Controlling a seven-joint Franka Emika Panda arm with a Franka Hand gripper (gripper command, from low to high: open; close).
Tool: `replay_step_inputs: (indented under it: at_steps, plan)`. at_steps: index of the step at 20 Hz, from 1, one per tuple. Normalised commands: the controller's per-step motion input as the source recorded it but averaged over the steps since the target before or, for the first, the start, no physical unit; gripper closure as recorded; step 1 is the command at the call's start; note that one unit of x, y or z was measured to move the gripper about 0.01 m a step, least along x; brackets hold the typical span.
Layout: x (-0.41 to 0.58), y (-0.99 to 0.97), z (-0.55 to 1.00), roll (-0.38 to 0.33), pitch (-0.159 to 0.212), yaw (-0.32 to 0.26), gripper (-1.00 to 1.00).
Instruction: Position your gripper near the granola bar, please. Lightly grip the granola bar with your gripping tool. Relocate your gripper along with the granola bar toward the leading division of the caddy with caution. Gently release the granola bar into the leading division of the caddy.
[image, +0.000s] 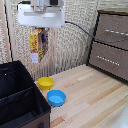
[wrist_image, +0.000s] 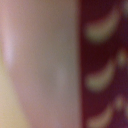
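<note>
The caddy (image: 20, 95) stands on the wooden surface (image: 95, 100) at the exterior view's left, its compartments open upward. Above and just past its far corner hangs the gripper (image: 43, 31), closed on the granola bar (image: 38, 45), which dangles upright in the air, clear of the surface. Beside the caddy lie a yellow bowl (image: 45, 82) and a blue bowl (image: 56, 97); farther right stands a wooden drawer cabinet (image: 111, 42). The wrist view shows only a blurred close surface. The carrying step seems in hand; the next move calls for travel over the leading division of the caddy, then a gentle lowering.
</note>
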Motion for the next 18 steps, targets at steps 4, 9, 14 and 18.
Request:
replay_step_inputs:
  at_steps: [4,9,14,18]
  plan:
    - [-0.162,0.64,0.01,-0.001,0.006,-0.145,1.00]
    - [-0.005,0.62,0.00,-0.007,0.017,-0.188,1.00]
    - [-0.051,0.65,-0.01,-0.028,0.038,-0.170,1.00]
    - [-0.211,0.66,0.00,-0.024,0.044,-0.124,1.00]
